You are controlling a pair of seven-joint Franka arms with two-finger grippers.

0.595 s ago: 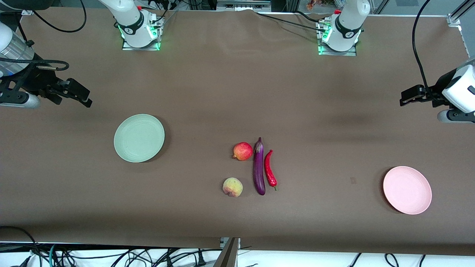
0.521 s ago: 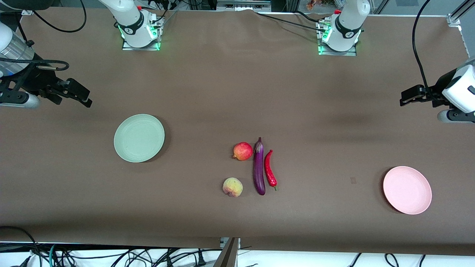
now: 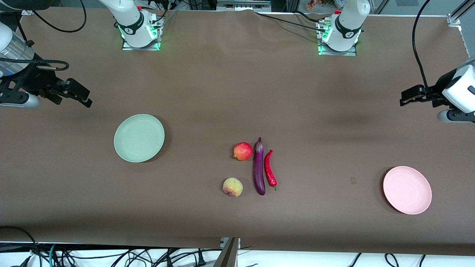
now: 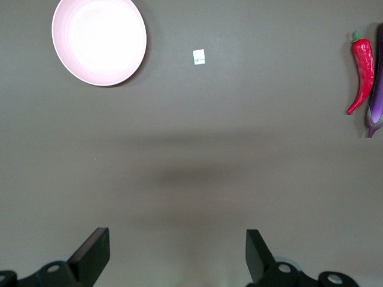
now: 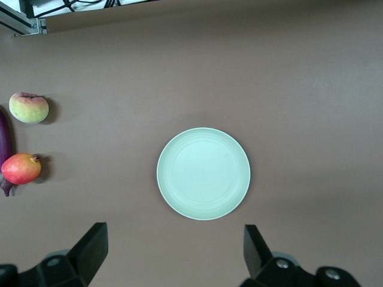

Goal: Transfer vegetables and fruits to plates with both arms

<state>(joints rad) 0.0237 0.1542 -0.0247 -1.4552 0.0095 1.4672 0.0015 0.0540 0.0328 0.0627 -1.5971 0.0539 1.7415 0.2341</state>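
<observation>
Both black two-finger grippers — left gripper (image 3: 408, 97), right gripper (image 3: 79, 97) — hovered at the table's ends, fingers spread, holding nothing. From the long purple eggplant (image 3: 258, 167), the round red fruit (image 3: 242, 151) lay at ten o'clock, the yellow-pink peach (image 3: 232, 187) at eight, the red chili (image 3: 269, 168) at three; the pale green plate (image 3: 139, 138) sat toward the right arm's end, the pale pink plate (image 3: 407, 190) toward the left's.

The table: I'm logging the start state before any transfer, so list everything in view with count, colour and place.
Table: one, brown cover, under everything.
Eggplant: one, purple, mid-table between pomegranate and chili.
Chili pepper: one, red, beside the eggplant toward the left arm's end.
Pomegranate: one, red, beside the eggplant's stem end.
Peach: one, yellow-pink, nearer the front camera than the pomegranate.
Green plate: one, pale green, empty, toward the right arm's end.
Pink plate: one, pale pink, empty, toward the left arm's end.
Paper tag: one, white, near the pink plate.
Left end effector: black, open, over bare table.
Right end effector: black, open, over bare table.
</observation>
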